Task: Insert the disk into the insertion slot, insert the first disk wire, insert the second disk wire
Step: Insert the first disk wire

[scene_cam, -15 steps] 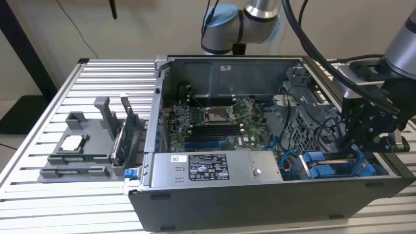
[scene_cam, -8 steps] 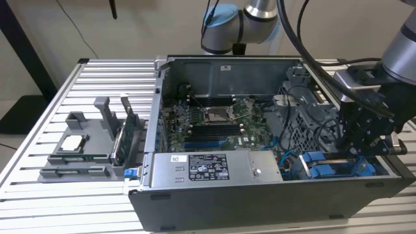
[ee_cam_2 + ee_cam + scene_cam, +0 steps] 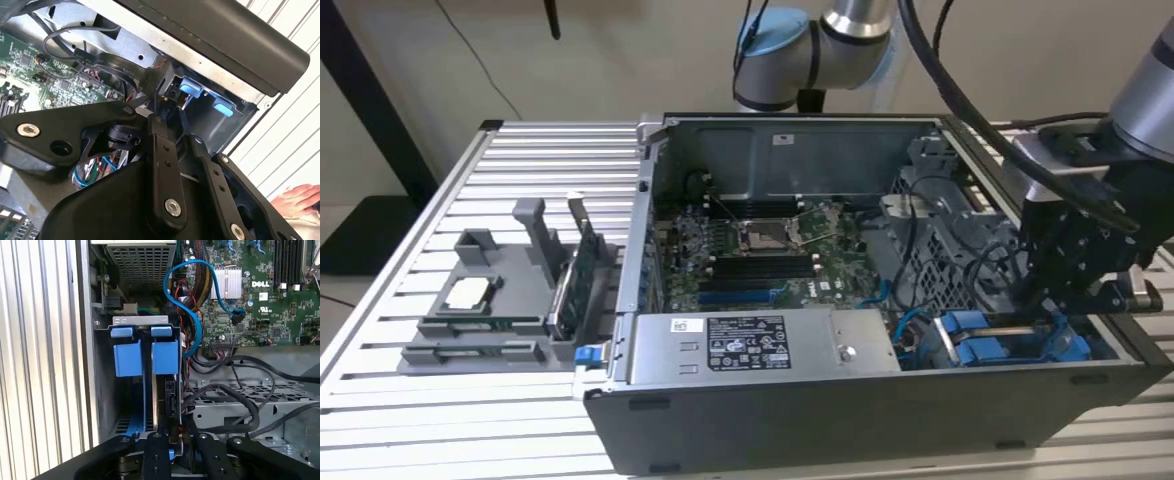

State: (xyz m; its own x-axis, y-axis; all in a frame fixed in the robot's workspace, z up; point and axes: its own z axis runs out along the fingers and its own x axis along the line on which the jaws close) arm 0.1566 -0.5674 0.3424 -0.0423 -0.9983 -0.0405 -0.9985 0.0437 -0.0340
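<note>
The disk [image 3: 167,390] stands edge-on in its blue carrier [image 3: 165,356], seated in the grey metal insertion slot [image 3: 141,320] next to a second alike blue carrier [image 3: 127,359]. In the exterior view the carriers [image 3: 983,340] sit at the case's near corner on that view's right. My gripper [image 3: 176,434] is low inside the case at the disk's connector end, with its black fingers [image 3: 155,452] close together around a small dark wire plug with a bit of red. In the second wrist view the gripper [image 3: 172,131] points at the blue tabs [image 3: 190,89]. My gripper [image 3: 1051,305] hangs just above the cage.
A blue data cable [image 3: 192,300] loops beside the cage, and black cables [image 3: 240,390] cross a perforated bracket. The motherboard [image 3: 761,250] and power supply [image 3: 747,345] occupy the case. A grey fixture with parts [image 3: 494,300] stands outside at the exterior view's left. A person's hand [image 3: 300,197] rests on the slatted table.
</note>
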